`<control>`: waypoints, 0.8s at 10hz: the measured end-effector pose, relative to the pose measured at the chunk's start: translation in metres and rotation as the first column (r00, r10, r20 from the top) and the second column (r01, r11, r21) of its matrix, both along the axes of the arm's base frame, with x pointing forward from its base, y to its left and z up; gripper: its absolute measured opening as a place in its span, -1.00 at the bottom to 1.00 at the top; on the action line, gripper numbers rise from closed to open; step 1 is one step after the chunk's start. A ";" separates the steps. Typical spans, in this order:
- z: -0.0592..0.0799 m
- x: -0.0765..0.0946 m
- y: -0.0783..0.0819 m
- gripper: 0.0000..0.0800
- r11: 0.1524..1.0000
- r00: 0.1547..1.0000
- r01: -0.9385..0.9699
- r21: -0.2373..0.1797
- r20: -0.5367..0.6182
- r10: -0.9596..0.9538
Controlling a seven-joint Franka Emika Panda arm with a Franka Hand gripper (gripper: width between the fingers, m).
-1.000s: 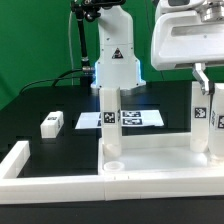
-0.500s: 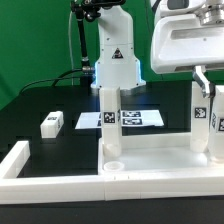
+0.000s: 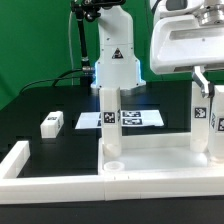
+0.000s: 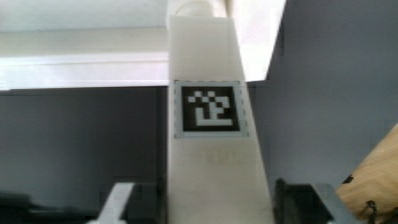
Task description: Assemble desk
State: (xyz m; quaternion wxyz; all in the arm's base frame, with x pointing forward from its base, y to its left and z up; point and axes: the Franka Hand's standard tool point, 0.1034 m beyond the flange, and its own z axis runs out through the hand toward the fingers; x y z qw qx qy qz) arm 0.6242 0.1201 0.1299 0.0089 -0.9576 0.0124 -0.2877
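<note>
Nothing has visibly moved in the last half second: the arm's fingers point(image 3: 203, 76) stay at the right edge of the frame, straddling the right leg point(image 3: 207, 125), which stands upright on the desk top point(image 3: 155, 158) at lower right. Seen from the wrist, the fingers point(image 4: 125, 202) are closed on the tagged leg. A second leg point(image 3: 110, 115) stands upright at the desk top's left end. A third leg point(image 3: 52, 123) lies loose on the black counter point(image 3: 60, 100) at centre left, well apart.
</note>
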 end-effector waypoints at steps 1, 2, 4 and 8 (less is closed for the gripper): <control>0.000 0.000 -0.001 -0.28 1.000 1.000 0.010 0.004 0.000 -0.010; 0.000 0.000 -0.001 -0.22 1.000 1.000 0.007 0.001 0.000 -0.007; 0.000 0.000 -0.001 0.27 1.000 1.000 0.003 -0.001 0.000 -0.003; 0.000 0.000 -0.001 0.62 1.000 1.000 0.000 -0.003 0.000 0.000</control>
